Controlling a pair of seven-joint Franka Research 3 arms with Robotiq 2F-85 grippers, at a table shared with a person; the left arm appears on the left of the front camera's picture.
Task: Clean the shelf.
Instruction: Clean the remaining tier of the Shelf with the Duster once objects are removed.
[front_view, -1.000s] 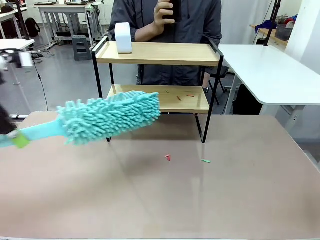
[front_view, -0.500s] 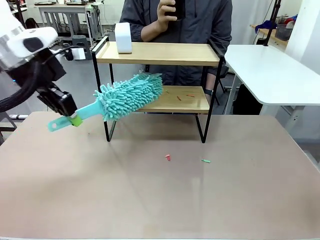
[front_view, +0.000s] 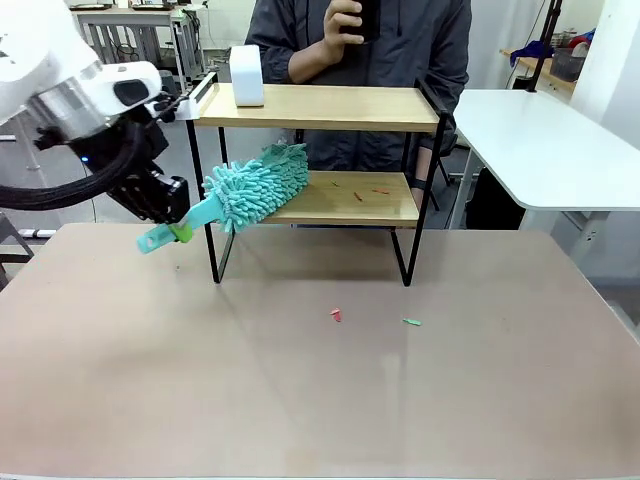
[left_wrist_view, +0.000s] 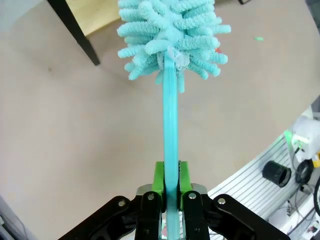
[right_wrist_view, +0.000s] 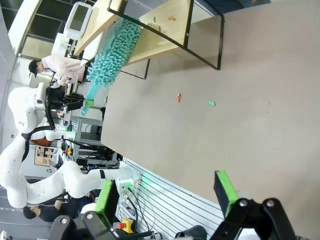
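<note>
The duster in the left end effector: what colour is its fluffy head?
The duster head is turquoise, like its handle; best in the left wrist view.

Duster (front_view: 255, 186) hides shelf (front_view: 330, 106) lower board's left end; scraps (front_view: 357, 195) unidentifiably small.

Robotics lab, beige worktable (front_view: 540, 140), metal-framed benches (front_view: 120, 20) in the background.
</note>
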